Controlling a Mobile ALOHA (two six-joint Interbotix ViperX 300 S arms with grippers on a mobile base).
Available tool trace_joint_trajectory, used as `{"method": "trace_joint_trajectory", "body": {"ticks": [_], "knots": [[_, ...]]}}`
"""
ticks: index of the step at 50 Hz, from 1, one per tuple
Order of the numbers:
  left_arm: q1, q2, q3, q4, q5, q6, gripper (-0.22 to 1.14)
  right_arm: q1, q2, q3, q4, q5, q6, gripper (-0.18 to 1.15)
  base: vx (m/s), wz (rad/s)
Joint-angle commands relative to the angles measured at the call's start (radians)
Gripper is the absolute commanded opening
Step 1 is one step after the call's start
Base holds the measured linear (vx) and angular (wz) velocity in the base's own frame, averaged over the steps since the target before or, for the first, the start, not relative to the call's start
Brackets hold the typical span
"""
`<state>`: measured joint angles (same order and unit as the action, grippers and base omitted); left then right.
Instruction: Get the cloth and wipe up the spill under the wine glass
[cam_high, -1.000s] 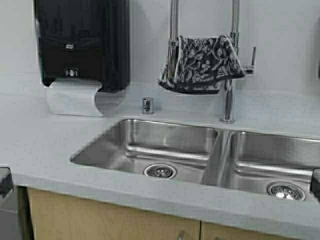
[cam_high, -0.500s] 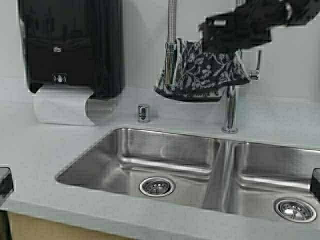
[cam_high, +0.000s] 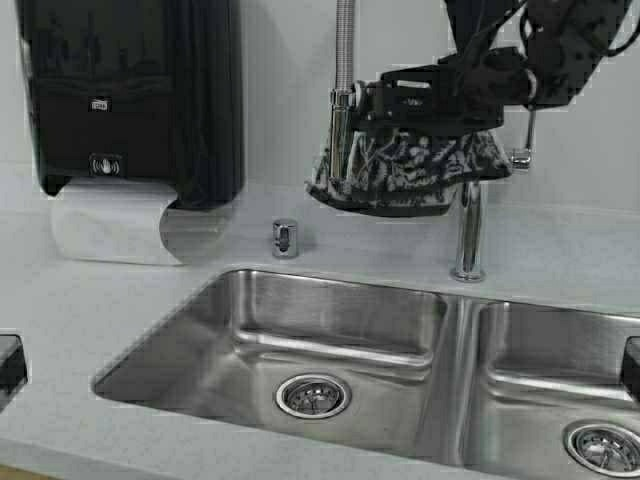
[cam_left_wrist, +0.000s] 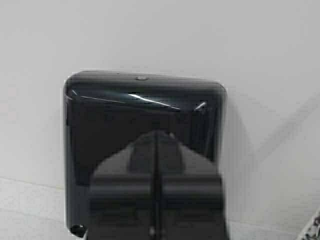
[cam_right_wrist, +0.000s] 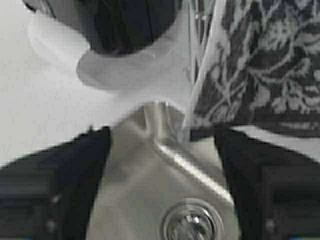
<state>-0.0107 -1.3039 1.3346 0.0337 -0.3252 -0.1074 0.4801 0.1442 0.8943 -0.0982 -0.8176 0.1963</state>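
Above the sink, our right gripper spreads its fingers over the cloth draped on the faucet; left gripper fingers closed.

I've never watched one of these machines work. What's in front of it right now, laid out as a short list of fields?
Place: grey counter with a double steel sink
Cloth: cloth draped over the tall faucet
Right tool: right tool open, reaching in just above the cloth, not gripping it
Left tool: left tool shut, pointed at the black paper towel dispenser
Wine glass: not in view
Spill: not in view
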Motion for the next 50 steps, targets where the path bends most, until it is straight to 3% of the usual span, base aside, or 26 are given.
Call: {"method": "trace_joint_trajectory", "body": {"ticks": [1, 29, 38, 44, 50], "knots": [[0.002, 0.006, -0.011, -0.002, -0.005, 0.002, 0.03, 0.003, 0.038, -0.040, 0.002, -0.054, 0.003, 0.98, 0.09, 0.00], [0.002, 0.000, -0.009, -0.002, -0.005, 0.002, 0.03, 0.003, 0.288, -0.242, 0.118, -0.057, -0.005, 0.97, 0.07, 0.01], [0.002, -0.002, -0.009, -0.002, -0.005, 0.002, 0.03, 0.000, 0.305, -0.253, 0.123, -0.058, -0.005, 0.96, 0.05, 0.01], [0.002, -0.003, -0.009, -0.002, -0.005, 0.000, 0.03, 0.000, 0.304, -0.239, 0.123, -0.058, -0.006, 0.84, 0.05, 0.02], [0.000, -0.017, -0.006, -0.002, -0.005, 0.002, 0.03, 0.000, 0.296, -0.218, 0.123, -0.058, -0.005, 0.54, 0.04, 0.01]]}}
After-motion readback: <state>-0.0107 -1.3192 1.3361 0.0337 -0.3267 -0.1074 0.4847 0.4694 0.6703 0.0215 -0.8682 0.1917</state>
